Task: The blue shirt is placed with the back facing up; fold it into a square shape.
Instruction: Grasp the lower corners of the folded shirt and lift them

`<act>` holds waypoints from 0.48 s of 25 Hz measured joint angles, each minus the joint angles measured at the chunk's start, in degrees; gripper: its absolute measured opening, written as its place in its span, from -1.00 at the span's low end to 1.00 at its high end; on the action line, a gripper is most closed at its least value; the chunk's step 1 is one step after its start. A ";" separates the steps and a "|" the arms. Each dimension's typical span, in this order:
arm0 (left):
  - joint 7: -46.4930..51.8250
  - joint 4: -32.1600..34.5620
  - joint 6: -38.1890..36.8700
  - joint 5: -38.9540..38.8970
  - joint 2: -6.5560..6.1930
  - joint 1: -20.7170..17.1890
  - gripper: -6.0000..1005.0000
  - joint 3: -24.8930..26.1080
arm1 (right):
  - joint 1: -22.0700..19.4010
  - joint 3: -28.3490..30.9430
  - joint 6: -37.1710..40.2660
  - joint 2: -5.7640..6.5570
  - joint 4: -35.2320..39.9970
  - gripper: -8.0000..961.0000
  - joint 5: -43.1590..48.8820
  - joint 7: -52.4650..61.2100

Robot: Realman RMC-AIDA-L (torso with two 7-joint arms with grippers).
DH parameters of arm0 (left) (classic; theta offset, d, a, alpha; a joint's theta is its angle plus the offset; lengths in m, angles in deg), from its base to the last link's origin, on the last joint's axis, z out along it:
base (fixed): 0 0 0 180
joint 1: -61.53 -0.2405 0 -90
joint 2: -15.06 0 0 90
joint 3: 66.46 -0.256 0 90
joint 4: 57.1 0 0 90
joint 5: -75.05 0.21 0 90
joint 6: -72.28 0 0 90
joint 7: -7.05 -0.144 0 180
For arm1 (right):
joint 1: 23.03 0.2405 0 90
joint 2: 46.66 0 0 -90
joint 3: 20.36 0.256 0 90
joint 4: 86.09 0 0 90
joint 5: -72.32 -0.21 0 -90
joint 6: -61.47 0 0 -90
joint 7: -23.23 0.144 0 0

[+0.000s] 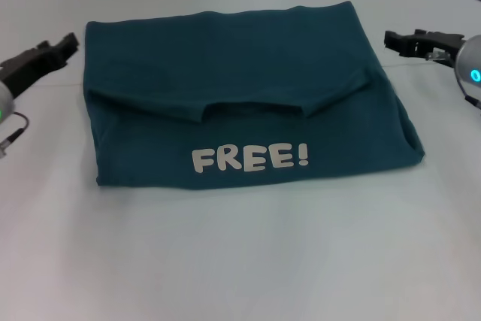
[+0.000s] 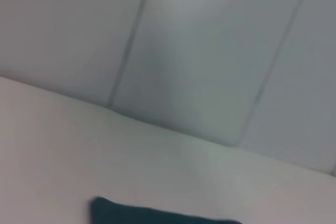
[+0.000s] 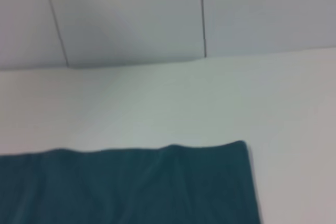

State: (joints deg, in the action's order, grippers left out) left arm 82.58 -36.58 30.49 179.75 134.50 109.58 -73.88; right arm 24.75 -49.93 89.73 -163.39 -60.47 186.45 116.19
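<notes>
**Desk:** What have you got in the head view?

**Operator:** I see the dark teal-blue cotton T-shirt lying folded into a rough rectangle at the middle of the white counter. Its far half is doubled over toward me, the folded edge dipping at the neckline, and the off-white "FREE!" lettering faces up on the near strip.

**Desk:** And the arms?

**Operator:** My left claw hangs just beside the shirt's far-left corner, clear of the cloth. My right claw sits off the far-right corner, also apart from it. Neither holds anything. Whether the fingers stand wide or narrow, I cannot tell for either one.

**Desk:** Wrist cameras?

**Operator:** The left wrist view catches only a corner of teal fabric on the counter, with a pale panelled wall behind. The right wrist view shows a flat stretch of the shirt ending in a clean corner.
</notes>
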 joint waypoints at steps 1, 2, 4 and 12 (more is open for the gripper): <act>0.00 0.00 0.00 0.00 0.00 0.00 -0.26 0.00 | -0.37 0.03 0.71 0.24 0.04 -0.01 -0.63 -0.06; 0.46 0.42 -0.35 -0.44 -0.16 -0.57 -0.21 -0.30 | -0.75 0.04 1.58 0.51 0.10 0.06 -0.98 -0.03; 1.58 0.74 -0.94 -0.50 -0.41 -1.31 -0.12 -1.02 | -1.75 0.23 4.99 1.20 0.22 0.21 -1.43 0.44; 23.74 13.32 -13.17 -0.04 -0.14 -13.29 0.34 -22.41 | -9.23 -1.76 21.83 3.64 5.09 0.57 -0.60 10.18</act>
State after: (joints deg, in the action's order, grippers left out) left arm 106.32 -23.25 17.32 179.70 134.36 96.29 -96.28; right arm 15.52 -51.69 111.56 -159.75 -55.38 185.84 126.37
